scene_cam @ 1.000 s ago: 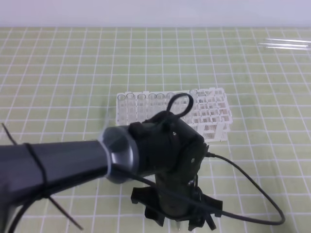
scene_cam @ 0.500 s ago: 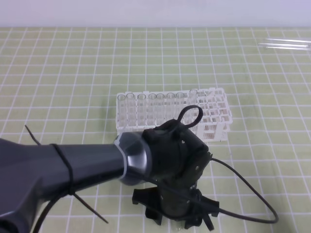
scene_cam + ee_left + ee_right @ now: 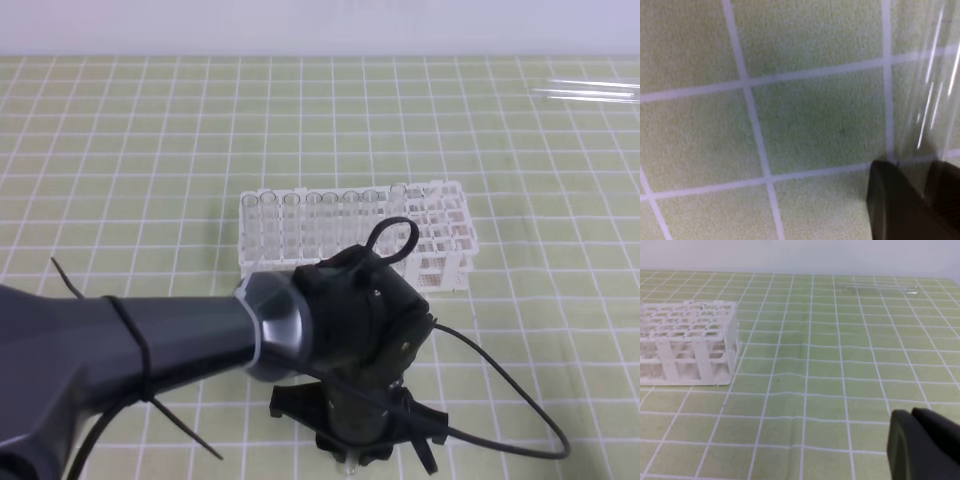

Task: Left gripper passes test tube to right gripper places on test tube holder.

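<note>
At the bottom centre of the high view, the left gripper (image 3: pixel 368 452) points down at the mat; its jaws I cannot judge. The test tube (image 3: pixel 927 95) lies beside its finger, contact unclear. The right gripper (image 3: pixel 920 437) is closed and empty. Further back stands the test tube holder (image 3: pixel 440 235).

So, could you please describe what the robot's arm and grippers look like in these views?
The left arm is a smooth dark grey tube with a silver-grey collar, a black cable tie around it and a thin black cable looping off. The left gripper is all black and angular. The right gripper shows only as two matte black rounded fingertips close together.
</note>
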Motion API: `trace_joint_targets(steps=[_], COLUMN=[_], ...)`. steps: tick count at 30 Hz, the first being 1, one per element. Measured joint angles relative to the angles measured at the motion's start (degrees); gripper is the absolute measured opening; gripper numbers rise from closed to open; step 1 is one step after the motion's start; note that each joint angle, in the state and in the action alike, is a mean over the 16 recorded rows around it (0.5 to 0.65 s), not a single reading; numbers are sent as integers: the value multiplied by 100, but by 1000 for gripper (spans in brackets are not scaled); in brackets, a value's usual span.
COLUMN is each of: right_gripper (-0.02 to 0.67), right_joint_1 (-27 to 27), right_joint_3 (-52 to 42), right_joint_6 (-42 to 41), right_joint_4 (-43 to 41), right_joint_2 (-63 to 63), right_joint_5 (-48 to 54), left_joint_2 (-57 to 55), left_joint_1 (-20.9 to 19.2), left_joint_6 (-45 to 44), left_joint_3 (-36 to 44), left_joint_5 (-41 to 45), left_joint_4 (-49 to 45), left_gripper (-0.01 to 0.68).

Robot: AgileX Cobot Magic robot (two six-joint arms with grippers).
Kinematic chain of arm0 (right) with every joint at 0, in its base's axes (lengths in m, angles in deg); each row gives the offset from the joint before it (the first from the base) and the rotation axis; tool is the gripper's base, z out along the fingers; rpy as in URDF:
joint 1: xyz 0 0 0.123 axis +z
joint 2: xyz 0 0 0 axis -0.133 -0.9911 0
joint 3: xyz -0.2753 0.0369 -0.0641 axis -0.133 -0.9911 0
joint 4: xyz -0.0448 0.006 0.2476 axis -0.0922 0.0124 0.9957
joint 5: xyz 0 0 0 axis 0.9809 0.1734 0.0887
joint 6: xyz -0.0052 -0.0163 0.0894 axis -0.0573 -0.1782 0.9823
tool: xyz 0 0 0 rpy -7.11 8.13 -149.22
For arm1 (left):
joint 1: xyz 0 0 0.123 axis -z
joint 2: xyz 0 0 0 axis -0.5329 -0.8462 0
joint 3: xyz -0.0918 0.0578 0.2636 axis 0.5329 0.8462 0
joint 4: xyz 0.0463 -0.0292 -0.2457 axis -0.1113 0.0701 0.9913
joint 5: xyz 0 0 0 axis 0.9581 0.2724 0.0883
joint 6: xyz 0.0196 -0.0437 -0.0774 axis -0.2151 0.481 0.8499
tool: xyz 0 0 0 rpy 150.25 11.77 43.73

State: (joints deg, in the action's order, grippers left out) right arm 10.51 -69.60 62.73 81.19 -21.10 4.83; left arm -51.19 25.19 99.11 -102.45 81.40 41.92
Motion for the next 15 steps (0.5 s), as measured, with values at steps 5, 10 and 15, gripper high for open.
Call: trace_joint_targets(steps=[5,10,15], right_gripper=[-17,-17,-17], right_joint_1=[0,0,0], right_joint_3=[0,0,0], right_joint_6=[0,0,0], right_joint_4=[0,0,0], right_joint_2=[0,0,0], right_joint_5=[0,0,0], left_joint_2=[253,742,1437], left_joint_1=[48,252,602], left_joint_6=[-85,-150,-134], left_joint_3=[4,104,527], left_joint_5=[-10,-116,-755], left_joint_4=[-267,-959,-2101], left_gripper=[36,29,17])
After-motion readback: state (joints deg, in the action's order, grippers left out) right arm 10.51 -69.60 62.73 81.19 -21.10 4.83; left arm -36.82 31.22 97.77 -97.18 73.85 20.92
